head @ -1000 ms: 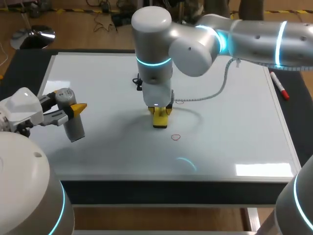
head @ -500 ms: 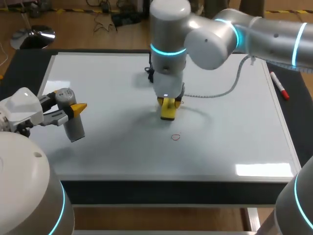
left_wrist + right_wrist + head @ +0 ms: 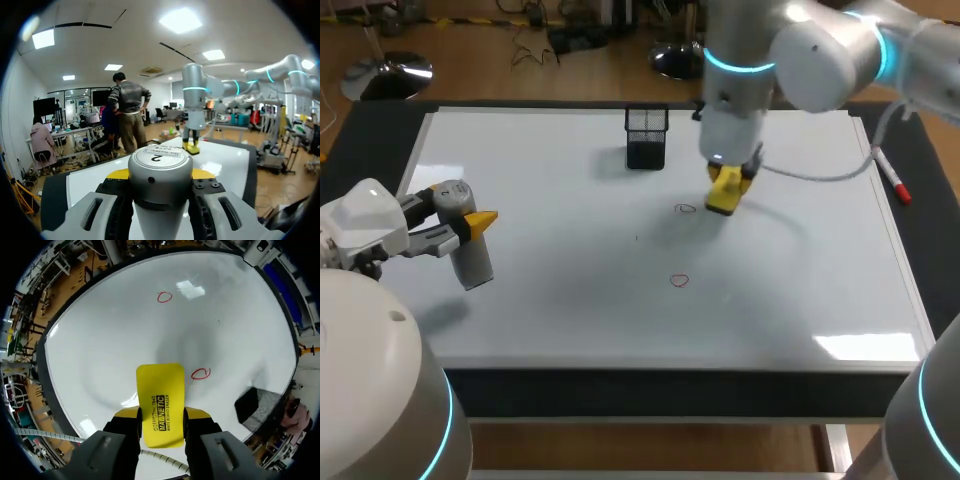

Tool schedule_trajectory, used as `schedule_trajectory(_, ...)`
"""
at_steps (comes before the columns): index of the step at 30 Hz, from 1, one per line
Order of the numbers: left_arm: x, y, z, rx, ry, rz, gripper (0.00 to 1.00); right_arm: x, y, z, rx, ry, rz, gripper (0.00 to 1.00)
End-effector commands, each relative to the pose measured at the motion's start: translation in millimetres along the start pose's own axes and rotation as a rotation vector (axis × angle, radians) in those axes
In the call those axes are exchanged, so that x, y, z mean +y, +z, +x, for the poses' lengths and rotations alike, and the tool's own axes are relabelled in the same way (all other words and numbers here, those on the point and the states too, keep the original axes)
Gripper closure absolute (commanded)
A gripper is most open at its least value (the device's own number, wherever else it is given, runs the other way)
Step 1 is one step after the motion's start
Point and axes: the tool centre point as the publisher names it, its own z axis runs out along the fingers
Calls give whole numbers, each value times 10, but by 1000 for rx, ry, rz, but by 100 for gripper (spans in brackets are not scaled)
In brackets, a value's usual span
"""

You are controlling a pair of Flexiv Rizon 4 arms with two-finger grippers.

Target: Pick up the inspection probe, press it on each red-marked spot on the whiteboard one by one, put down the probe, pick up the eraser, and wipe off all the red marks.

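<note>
At the white whiteboard's far side, right pincer clamps the yellow rectangular eraser just beside 1 of 2 red circle marks. Left pincer grips the grey cylindrical probe near the left edge.

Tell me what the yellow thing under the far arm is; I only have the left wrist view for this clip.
Observer: It is the eraser, a flat yellow block. The right end effector is shut on it.
Operator: Are there any red marks? I see none from here.
Observer: Two on the whiteboard: the nearer red mark is just beside the eraser, and the farther red mark is well ahead of it.
Operator: Is the eraser covering the nearer one?
Observer: No. In the right wrist view the nearer red mark shows whole, next to the eraser's edge.
</note>
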Motion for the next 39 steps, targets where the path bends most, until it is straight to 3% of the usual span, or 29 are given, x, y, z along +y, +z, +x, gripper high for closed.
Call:
schedule_trajectory(1, -5, 16, 3, -4, 1, 1, 100, -220, -69, 422, -34, 55, -4, 100)
schedule_trajectory(11, -5, 16, 3, -4, 1, 1, 100, -656, -65, 1032, -28, 256, -3, 100)
schedule_trajectory(19, -5, 16, 3, -4, 1, 1, 100, -796, -16, 1406, -20, 353, -10, 100)
schedule_trajectory(26, -5, 16, 3, -4, 1, 1, 100, -851, -4, 1512, -15, 381, -10, 100)
schedule_trajectory(39, -5, 16, 3, -4, 1, 1, 100, -864, -8, 1530, -23, 393, -17, 100)
